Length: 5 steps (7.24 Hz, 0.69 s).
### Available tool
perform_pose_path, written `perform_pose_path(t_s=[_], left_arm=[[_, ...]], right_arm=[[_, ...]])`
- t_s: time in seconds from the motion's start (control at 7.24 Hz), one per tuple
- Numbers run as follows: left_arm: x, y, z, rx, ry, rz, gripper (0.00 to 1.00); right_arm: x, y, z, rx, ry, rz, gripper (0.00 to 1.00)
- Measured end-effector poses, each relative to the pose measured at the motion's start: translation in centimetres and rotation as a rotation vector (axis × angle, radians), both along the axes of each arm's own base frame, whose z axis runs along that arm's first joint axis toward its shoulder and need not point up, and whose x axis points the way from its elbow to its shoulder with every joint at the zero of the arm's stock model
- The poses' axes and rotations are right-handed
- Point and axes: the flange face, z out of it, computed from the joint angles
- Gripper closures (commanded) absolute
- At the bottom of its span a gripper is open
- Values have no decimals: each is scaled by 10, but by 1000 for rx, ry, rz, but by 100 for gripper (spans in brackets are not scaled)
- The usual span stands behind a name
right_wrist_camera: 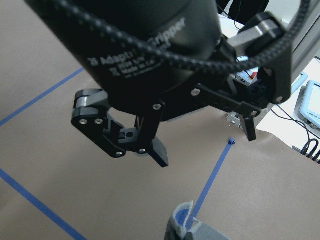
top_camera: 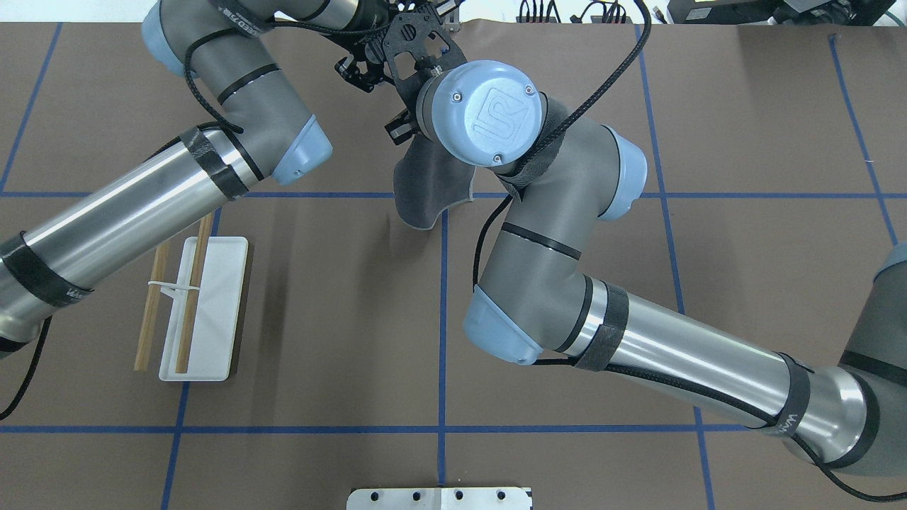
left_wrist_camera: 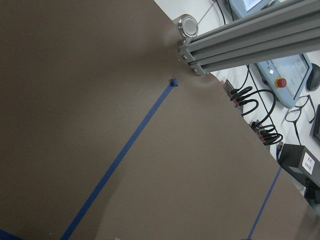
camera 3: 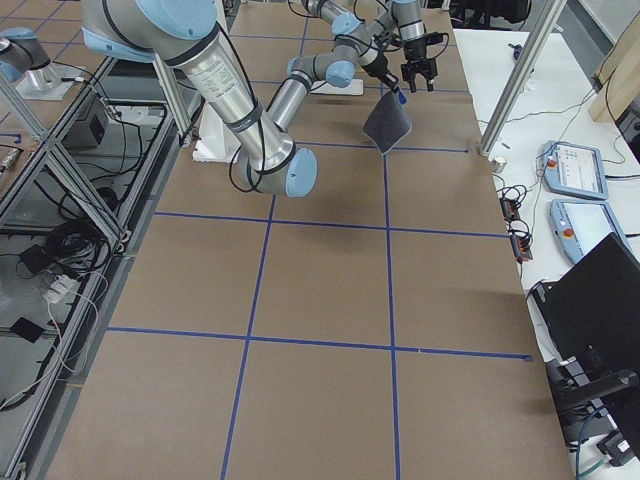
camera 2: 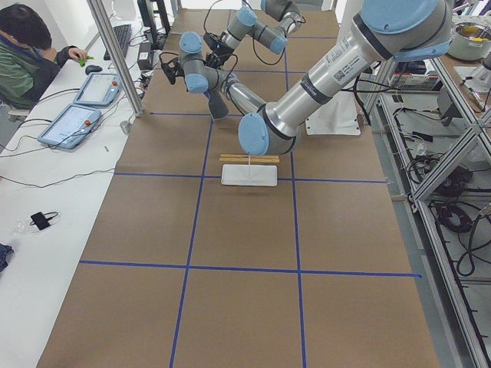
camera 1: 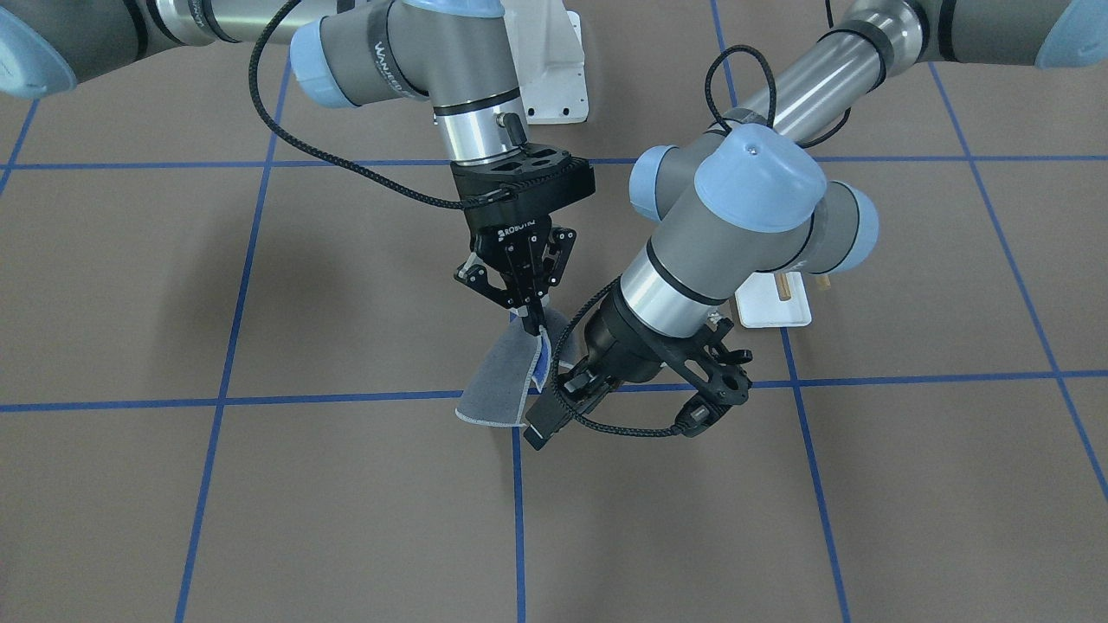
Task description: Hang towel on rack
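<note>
The towel [camera 1: 500, 381] is a dark grey cloth with pale edging and a blue underside. It hangs from one corner with its low end near the table, and also shows in the overhead view [top_camera: 427, 185] and the exterior right view [camera 3: 388, 122]. My right gripper [camera 1: 534, 320] points down and is shut on its top corner. My left gripper [camera 1: 550, 414] is tilted just beside the towel, on the far side from the robot. The right wrist view shows it [right_wrist_camera: 202, 142] open and empty. The rack [top_camera: 195, 308] has a white base with wooden bars and stands apart [camera 1: 775, 298].
Blue tape lines [top_camera: 443, 283] cross the brown table. An aluminium post [left_wrist_camera: 240, 35] stands at the far table edge, with tablets [camera 3: 572, 168] and cables beyond it. A person [camera 2: 31, 54] sits at the side bench. A white robot base plate [camera 1: 550, 61] sits near the robot.
</note>
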Motion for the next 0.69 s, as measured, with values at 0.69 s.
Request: perform_pose_path(t_s=[0.69], left_arm=[[-69,-10,70,47,75,58,5]], right_arm=[[36,-22,11,-61,-196,27,100]])
